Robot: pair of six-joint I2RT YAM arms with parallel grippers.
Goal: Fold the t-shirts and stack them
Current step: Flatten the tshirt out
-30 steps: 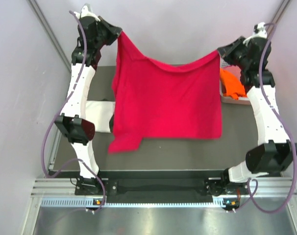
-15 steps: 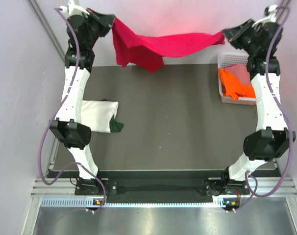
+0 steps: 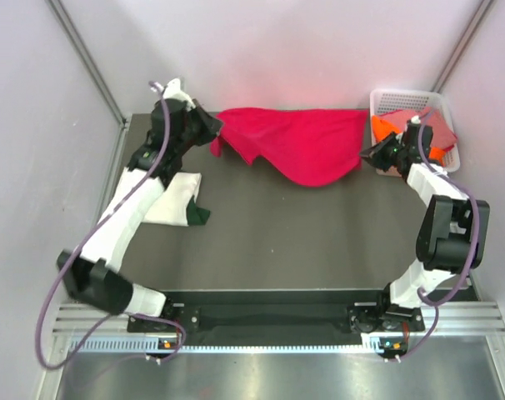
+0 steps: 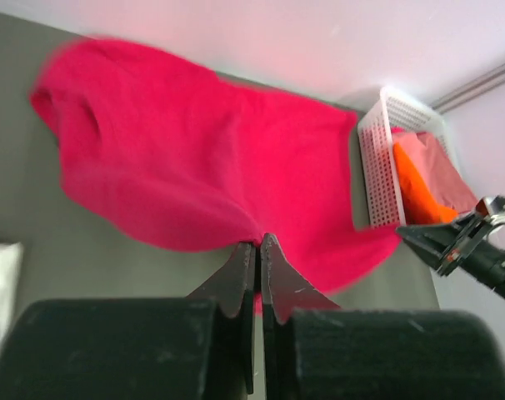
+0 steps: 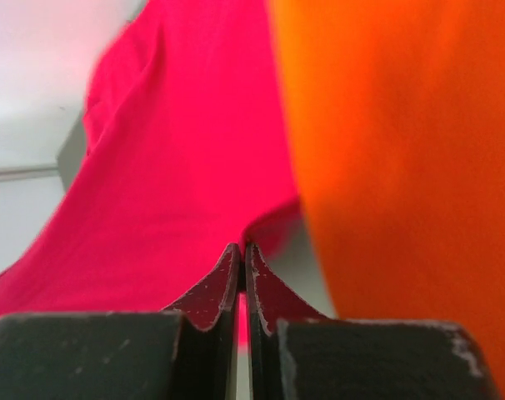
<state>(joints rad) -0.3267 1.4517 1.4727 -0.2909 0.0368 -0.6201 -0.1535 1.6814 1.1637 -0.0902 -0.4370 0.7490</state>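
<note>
Your left gripper (image 3: 214, 133) and right gripper (image 3: 370, 154) are each clamped on an edge of the crimson t-shirt (image 3: 307, 148), which is spread across the upper centre.

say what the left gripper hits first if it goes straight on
The left gripper would meet the red shirt it pinches; the white basket lies beyond, though depth is unclear.

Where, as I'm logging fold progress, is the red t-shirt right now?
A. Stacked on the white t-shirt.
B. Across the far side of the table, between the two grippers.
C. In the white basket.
B: the red t-shirt spans the far side of the table, its ends pinched by the left gripper and right gripper, outside the basket.
</note>
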